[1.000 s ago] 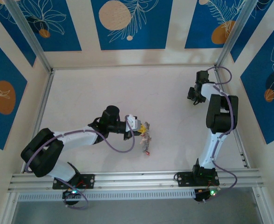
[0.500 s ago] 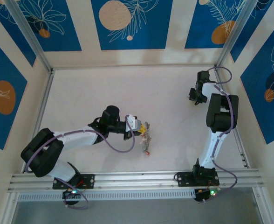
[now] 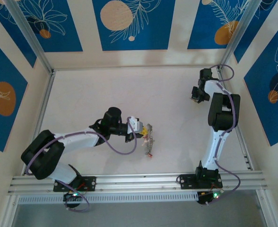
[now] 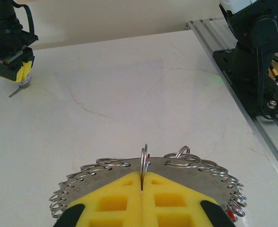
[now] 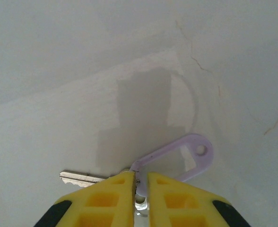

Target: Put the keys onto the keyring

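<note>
Picking up: the right end effector (image 5: 140, 185) pinches a key (image 5: 77, 178) at the far right corner of the bench (image 3: 106, 94). The left end effector (image 4: 143, 189) clamps the keyring (image 4: 195, 176). Next, the key likely needs lifting, carrying over and threading on.

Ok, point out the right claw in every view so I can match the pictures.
Top external: right claw at the far right of the table, well away from the keyring gripped by the left claw.
Left wrist: top left corner, with the key at its tips.
Right wrist: bottom centre, closed on the key beside its lilac tag.
Shared landmark: the pale veined table.
</note>
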